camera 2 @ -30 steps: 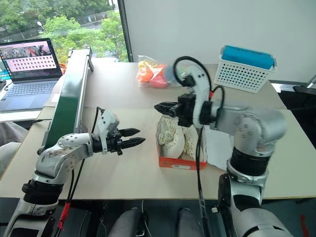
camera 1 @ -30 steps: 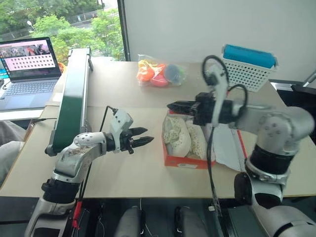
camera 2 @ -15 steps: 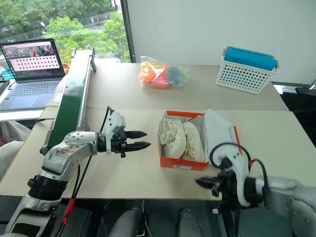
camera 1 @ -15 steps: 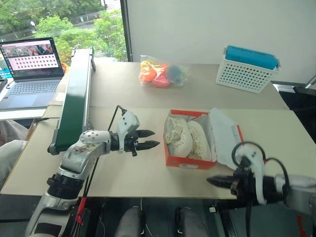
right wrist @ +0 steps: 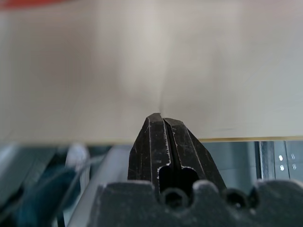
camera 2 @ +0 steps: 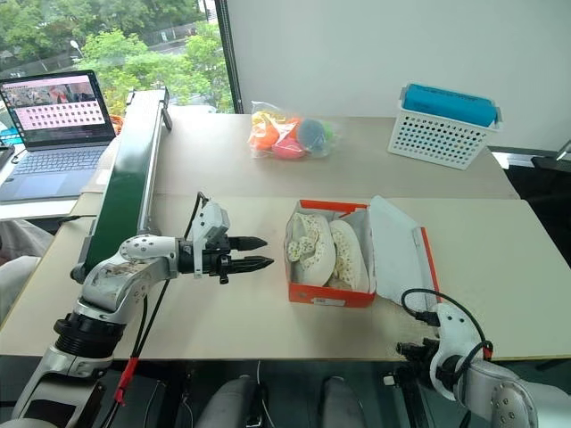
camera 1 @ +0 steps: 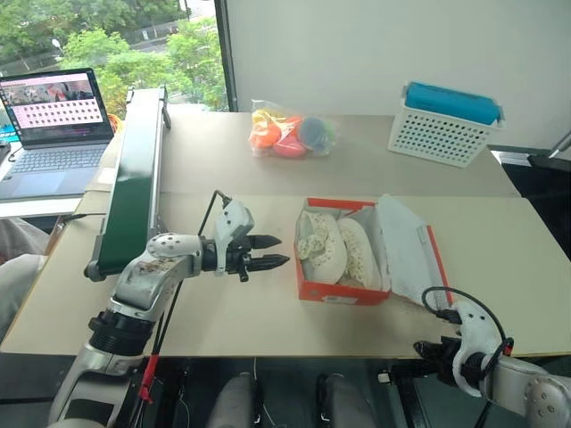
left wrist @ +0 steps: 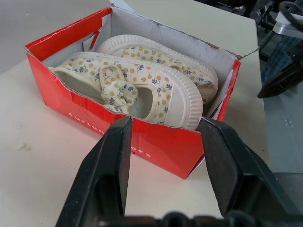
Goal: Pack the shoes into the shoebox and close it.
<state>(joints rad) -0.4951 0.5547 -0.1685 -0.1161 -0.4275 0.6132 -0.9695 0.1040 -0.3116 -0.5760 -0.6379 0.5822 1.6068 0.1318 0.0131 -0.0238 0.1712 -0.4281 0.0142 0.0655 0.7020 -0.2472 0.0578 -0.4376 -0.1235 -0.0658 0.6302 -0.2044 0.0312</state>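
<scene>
The red-orange shoebox [camera 1: 342, 291] stands open mid-table, its white-lined lid [camera 1: 406, 254] folded out to the right. Both cream shoes [camera 1: 336, 246] with a small yellow and blue print lie side by side inside it. My left gripper [camera 1: 278, 251] hovers just left of the box, pointing at it, open and empty. The left wrist view shows the box's red wall [left wrist: 71, 101] and the shoes [left wrist: 142, 80] between my left gripper [left wrist: 164, 121] fingers. My right gripper [camera 1: 426, 349] hangs at the table's front edge, right of the box. In its wrist view it [right wrist: 161, 116] is shut on nothing.
A long green rail [camera 1: 134, 169] runs along the table's left side, with a laptop [camera 1: 53, 125] beyond it. At the back lie a clear bag of coloured toys [camera 1: 290, 132] and a white perforated basket [camera 1: 442, 120] with a blue top. Bare tabletop surrounds the box.
My right arm has swung from above the shoebox down and to the right, to the table's front edge. The left gripper has stayed beside the box, still open.
</scene>
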